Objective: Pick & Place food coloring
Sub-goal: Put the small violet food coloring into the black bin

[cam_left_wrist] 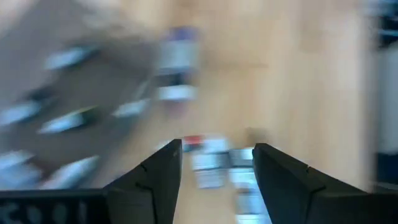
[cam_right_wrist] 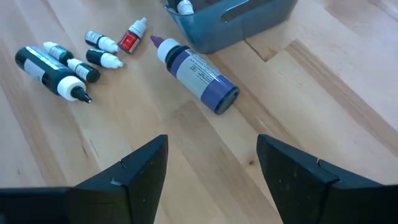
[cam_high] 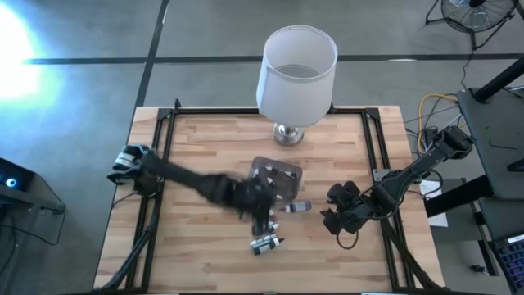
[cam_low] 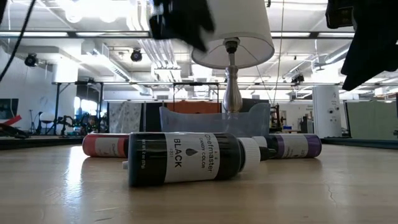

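Food coloring bottles lie on their sides on the wooden table: a large black one point(cam_right_wrist: 50, 70) point(cam_low: 186, 158), a purple one point(cam_right_wrist: 196, 73) point(cam_high: 296, 207), a small red one point(cam_right_wrist: 132, 36) and a few tiny white-capped ones point(cam_right_wrist: 99, 53). More lie in the greyish tub point(cam_high: 277, 176). My left gripper point(cam_left_wrist: 217, 165) hovers open and blurred over the loose bottles point(cam_high: 266, 242), near the tub, with nothing between its fingers. My right gripper point(cam_right_wrist: 211, 168) point(cam_high: 340, 215) waits open to the right of the purple bottle, above the table.
A lamp with a white shade point(cam_high: 296, 74) stands at the table's far edge behind the tub. A black frame point(cam_high: 168, 123) rims the table. Bare wood point(cam_high: 205, 139) lies left of the tub and along the near edge.
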`<action>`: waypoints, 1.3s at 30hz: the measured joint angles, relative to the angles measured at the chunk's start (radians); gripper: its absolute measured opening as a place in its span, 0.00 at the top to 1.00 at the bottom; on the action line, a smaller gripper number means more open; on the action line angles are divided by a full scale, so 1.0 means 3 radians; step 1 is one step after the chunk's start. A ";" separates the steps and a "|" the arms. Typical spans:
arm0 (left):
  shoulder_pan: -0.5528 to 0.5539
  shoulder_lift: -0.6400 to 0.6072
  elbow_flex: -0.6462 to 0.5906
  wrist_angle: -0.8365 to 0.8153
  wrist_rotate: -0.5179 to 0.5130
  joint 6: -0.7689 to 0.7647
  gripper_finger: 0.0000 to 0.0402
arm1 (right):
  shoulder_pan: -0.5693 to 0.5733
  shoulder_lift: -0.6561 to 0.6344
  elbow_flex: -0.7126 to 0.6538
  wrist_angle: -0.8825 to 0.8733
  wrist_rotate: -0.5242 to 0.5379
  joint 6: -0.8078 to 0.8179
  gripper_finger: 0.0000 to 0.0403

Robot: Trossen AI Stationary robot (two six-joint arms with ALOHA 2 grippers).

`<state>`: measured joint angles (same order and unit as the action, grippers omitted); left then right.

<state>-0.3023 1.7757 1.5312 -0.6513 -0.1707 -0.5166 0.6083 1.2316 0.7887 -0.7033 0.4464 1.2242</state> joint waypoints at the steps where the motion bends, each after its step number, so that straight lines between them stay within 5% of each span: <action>1: -0.0121 0.0031 -0.0023 0.0148 0.0004 0.0014 0.57 | 0.0000 0.0000 0.0000 0.0001 -0.0007 -0.0008 0.40; 15: -0.0497 0.0399 -0.0448 0.0269 -0.0300 -0.1409 0.57 | -0.0039 0.0089 0.0001 0.0304 -0.0125 -0.0418 0.40; 24: -0.0642 0.0410 -0.0481 0.0865 -0.0274 -0.0667 0.57 | -0.0045 0.0271 0.0001 0.0326 -0.0299 -0.0358 0.40; 28: -0.0642 0.0432 -0.0488 0.0475 -0.0306 -0.0601 0.57 | -0.0050 0.0401 0.0001 0.0614 -0.0528 -0.0722 0.40; 32: -0.0644 0.0414 -0.0489 -0.0018 -0.0551 -0.1181 0.57 | -0.0118 0.0634 0.0001 0.1166 -0.0749 -0.1274 0.40; 39: -0.0759 0.0402 -0.0489 -0.0084 -0.0632 -0.1941 0.57 | -0.0405 0.1143 0.0093 0.2082 -0.1138 -0.2108 0.41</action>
<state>-0.5299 1.8964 1.3846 -0.6764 -0.3603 -1.0988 0.4869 1.5744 0.8165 -0.0786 0.1049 0.5919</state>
